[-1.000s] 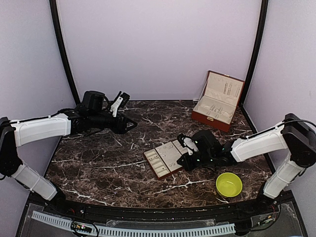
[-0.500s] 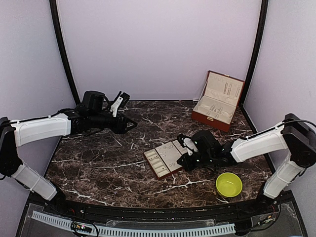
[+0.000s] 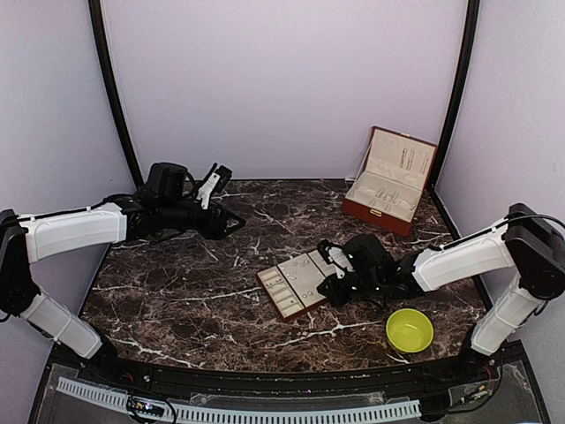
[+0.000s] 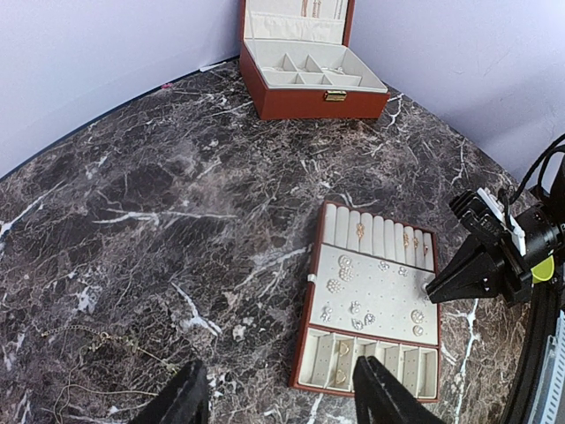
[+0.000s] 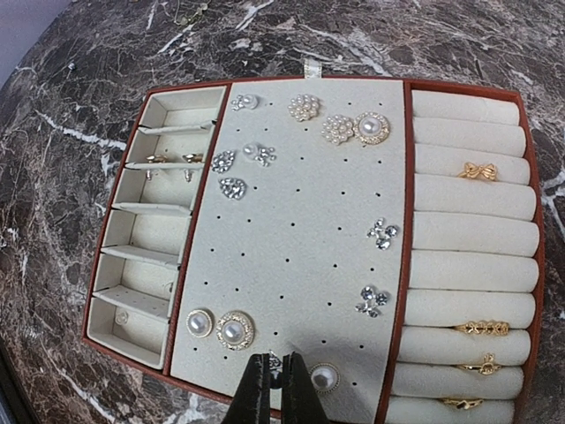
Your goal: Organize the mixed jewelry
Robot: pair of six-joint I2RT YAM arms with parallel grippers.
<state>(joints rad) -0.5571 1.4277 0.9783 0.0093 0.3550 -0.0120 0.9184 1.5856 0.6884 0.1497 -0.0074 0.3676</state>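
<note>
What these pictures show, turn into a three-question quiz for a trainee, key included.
1. Fill in: the lid of the reddish-brown box stands ___.
2. True or false: the right pincer is shut, low over the stud panel of the tray.
3. Where is the yellow-green bowl?
A) inside the box
B) on the table, apart from the tray
C) on the tray

Key: 1 open; 2 true; 3 B.
</note>
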